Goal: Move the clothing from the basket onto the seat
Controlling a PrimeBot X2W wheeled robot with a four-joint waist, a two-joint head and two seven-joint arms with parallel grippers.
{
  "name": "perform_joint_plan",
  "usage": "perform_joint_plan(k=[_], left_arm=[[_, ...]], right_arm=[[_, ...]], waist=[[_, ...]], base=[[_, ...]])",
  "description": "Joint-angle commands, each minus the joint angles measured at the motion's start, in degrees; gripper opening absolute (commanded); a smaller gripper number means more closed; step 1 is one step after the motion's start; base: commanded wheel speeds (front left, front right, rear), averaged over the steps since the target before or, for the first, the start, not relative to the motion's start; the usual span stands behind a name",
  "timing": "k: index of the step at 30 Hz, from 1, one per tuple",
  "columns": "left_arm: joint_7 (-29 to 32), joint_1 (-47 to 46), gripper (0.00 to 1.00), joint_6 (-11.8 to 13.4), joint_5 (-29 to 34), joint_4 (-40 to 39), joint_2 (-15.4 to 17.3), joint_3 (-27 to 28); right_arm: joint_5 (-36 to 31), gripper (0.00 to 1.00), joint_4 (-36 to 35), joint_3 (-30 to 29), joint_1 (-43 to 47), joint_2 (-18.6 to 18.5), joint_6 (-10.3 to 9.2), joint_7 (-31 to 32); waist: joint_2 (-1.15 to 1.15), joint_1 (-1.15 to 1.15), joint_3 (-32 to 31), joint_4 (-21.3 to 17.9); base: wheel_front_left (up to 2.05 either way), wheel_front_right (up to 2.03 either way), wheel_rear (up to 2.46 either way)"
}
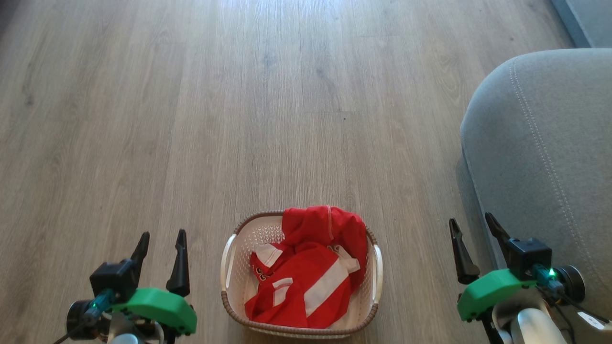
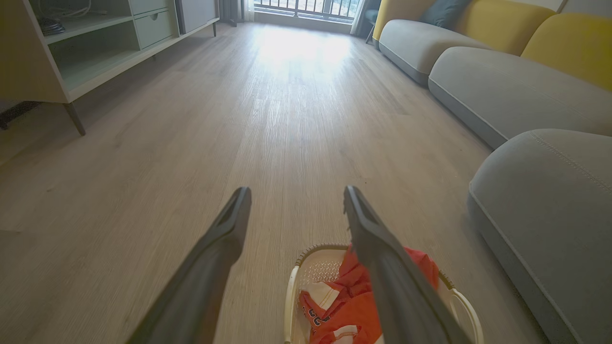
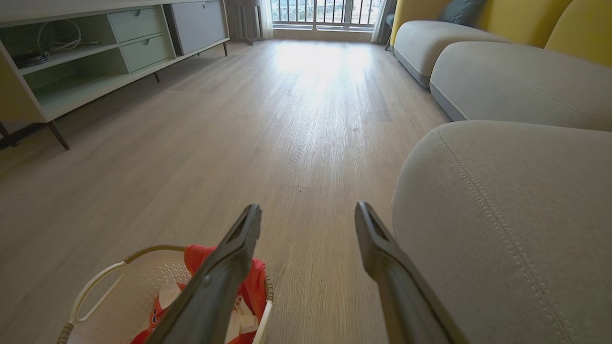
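The clothing (image 1: 311,267) lies heaped in the basket (image 1: 228,302), which stands on the floor (image 1: 239,119) between the two arms. The seat (image 1: 540,143) is to the robot's right, apart from the basket. The left gripper (image 1: 162,234) and right gripper (image 1: 471,219) stand spread and empty, above the floor. The step in hand appears to be the approach. The next move calls for lowering one gripper into the basket and closing on a fold of fabric.

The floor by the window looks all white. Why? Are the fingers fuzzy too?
Left wrist view: daylight from the window glares off the floor, whitening it; right wrist view: same glare, and the near fingers look soft; head view: milder sheen at the top.
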Motion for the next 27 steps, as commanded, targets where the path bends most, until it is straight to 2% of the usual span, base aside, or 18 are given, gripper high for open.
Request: perform_joint_plan(k=[1, 19, 25, 27], left_arm=[[-0.8, -3.0, 1.0, 0.4, 0.3, -1.9, 0.7, 1.7], [-0.8, -3.5, 1.0, 0.4, -0.1, -2.0, 0.7, 1.5], [-0.8, -5.2, 1.0, 0.4, -0.8, -1.9, 0.7, 0.0], [-0.8, -7.3, 1.0, 0.4, -1.1, -1.7, 0.7, -1.4]], right_arm=[[0.3, 1.0, -1.4, 1.4, -2.4, -0.5, -0.01, -0.8], [0.3, 1.0, -1.4, 1.7, -3.1, -0.5, -0.01, -0.8], [0.1, 1.0, -2.1, 1.6, -4.3, -0.5, -0.01, -0.8], [0.0, 1.0, -2.8, 1.5, -5.7, -0.5, -0.01, -0.8]], waist=[[0.0, 0.0, 0.0, 0.0], [0.0, 0.0, 1.4, -0.9], [0.0, 0.0, 4.9, -1.7], [0.0, 0.0, 8.9, -2.1]], base=[[0.0, 0.0, 0.0], [0.0, 0.0, 0.0], [0.0, 0.0, 0.0], [0.0, 0.0, 0.0]])
